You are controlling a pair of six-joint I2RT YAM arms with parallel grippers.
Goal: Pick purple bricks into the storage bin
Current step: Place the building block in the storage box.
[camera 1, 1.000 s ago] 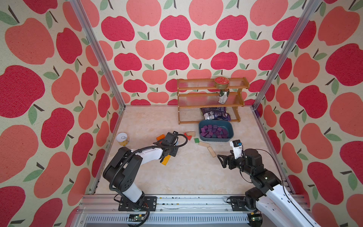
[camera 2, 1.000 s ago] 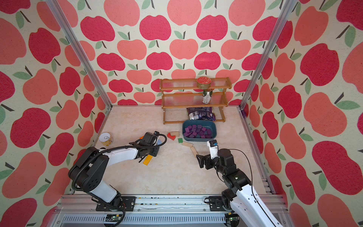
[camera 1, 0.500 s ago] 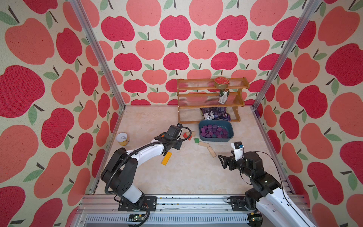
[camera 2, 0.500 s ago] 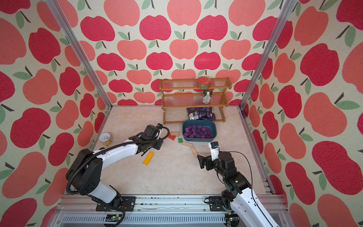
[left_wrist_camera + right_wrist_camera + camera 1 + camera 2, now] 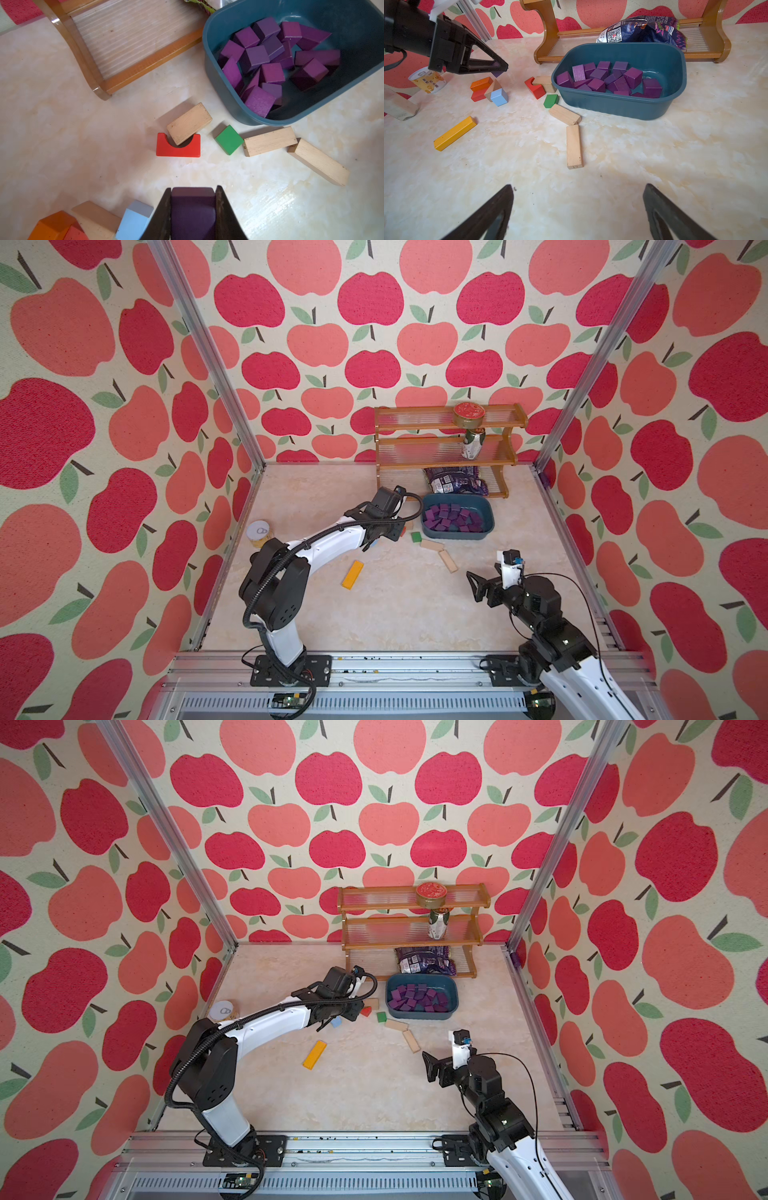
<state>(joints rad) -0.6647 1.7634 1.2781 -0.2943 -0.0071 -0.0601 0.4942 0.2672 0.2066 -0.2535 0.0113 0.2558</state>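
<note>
Three sides are closed by walls [image 5: 374, 323] papered with red and coral apples on cream. Aluminium posts [image 5: 207, 352] are set at the two far corners. The floor [image 5: 395, 614] is covered in a pale marble-like surface (glossy, with soft reflections). A brown three-tier wooden shelf rack [image 5: 419, 440] is placed against the far wall, right of centre, and a metal rail [image 5: 395, 668] is fixed along the near edge.

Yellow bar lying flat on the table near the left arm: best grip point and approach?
Take the yellow bar at mid-length, pinching across its two long sides and coming straight down from above. It lies flat on the table, long and slim, touching no other block, with bare surface along both long sides. End to end it probably looks too long to span.
</note>
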